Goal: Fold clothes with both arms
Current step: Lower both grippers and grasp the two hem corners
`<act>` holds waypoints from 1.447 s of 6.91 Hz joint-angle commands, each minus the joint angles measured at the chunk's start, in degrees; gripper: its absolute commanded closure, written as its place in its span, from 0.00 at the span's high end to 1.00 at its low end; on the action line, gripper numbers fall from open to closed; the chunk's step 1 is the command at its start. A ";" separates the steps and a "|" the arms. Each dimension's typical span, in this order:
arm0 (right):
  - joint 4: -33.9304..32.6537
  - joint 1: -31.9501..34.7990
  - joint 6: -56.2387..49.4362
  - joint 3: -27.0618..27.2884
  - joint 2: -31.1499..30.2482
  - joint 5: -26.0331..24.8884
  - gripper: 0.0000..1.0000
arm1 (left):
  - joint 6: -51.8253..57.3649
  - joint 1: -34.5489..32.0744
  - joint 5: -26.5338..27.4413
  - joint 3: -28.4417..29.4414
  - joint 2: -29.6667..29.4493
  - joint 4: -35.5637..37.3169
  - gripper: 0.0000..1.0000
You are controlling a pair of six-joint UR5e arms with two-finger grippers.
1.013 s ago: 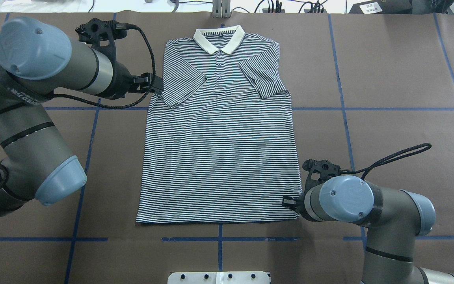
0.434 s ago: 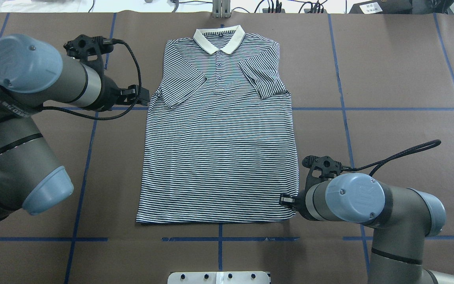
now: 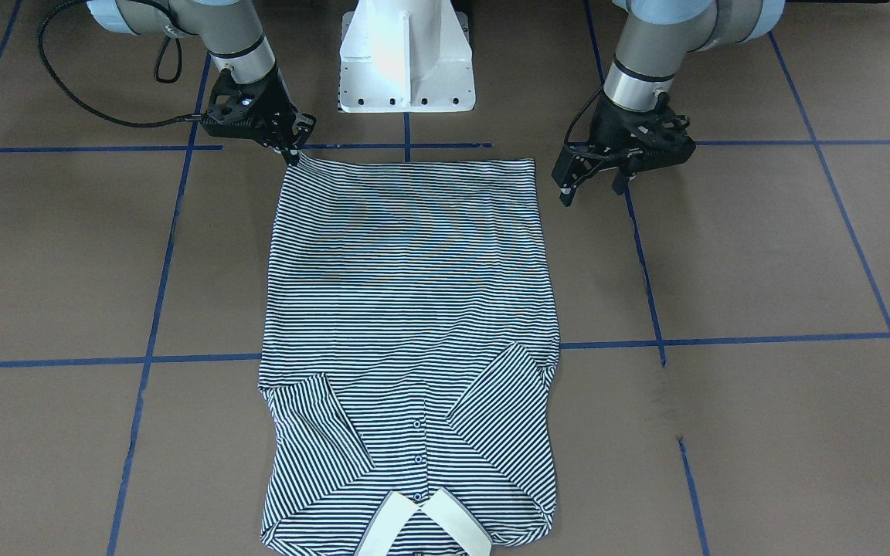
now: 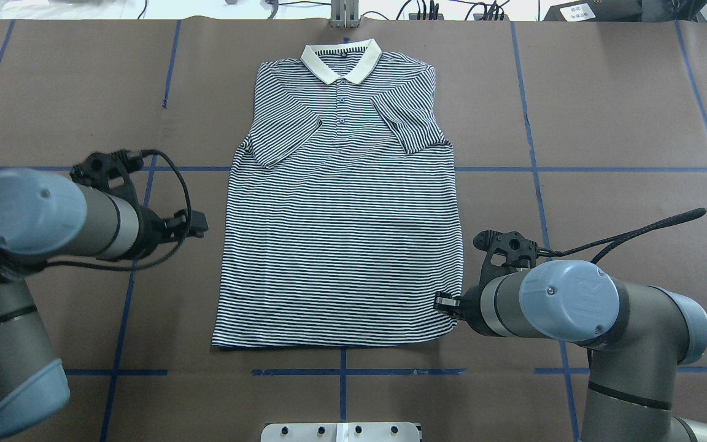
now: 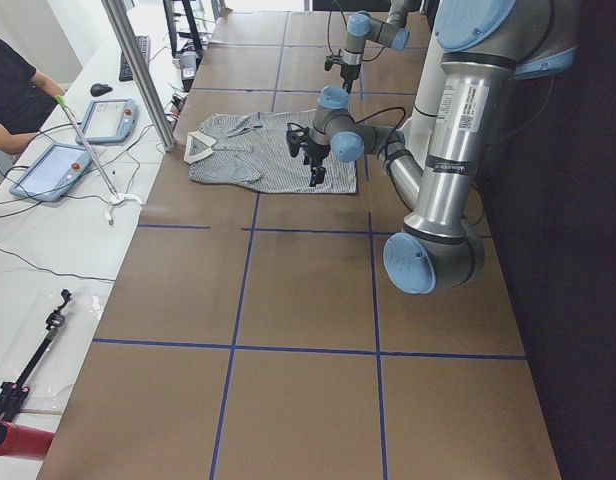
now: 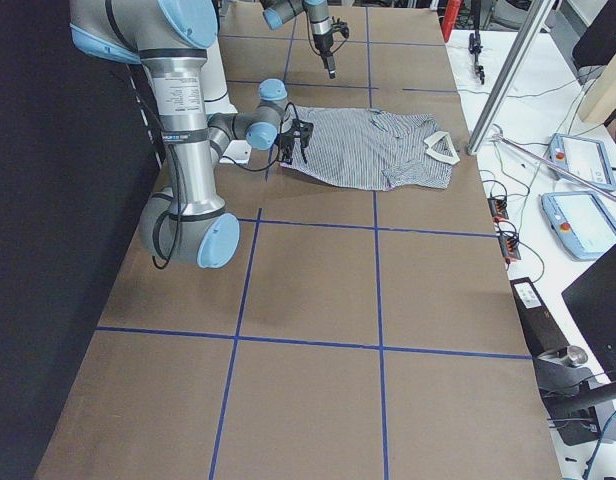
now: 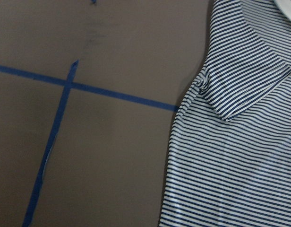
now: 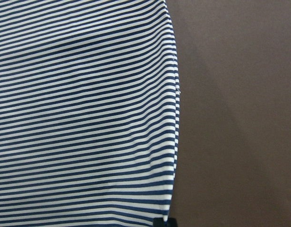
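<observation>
Brown table [image 4: 605, 92] w/ blue tape grid; striped polo shirt [image 4: 341, 245] lies flat.

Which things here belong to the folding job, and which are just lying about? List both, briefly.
Job in hand:
- polo shirt, lying flat with its sleeves folded in
- right gripper, pinching a hem corner
- left gripper, open and clear of the shirt

Lying about:
- white pedestal
- teach pendants on the side bench
- cables beyond the collar

The striped polo shirt [image 4: 341, 233] lies flat, face up, sleeves folded inward, right claw [image 3: 293, 156] pinching its hem corner.
</observation>
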 commanded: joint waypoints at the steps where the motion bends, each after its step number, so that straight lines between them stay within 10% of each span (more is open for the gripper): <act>1: 0.01 0.74 -0.35 0.72 0.11 0.06 0.00 | -11.81 9.49 3.86 -0.21 0.63 1.76 1.00; 10: 0.01 1.00 -0.36 1.69 0.55 0.32 0.00 | -17.39 16.73 5.98 5.41 -4.55 4.56 1.00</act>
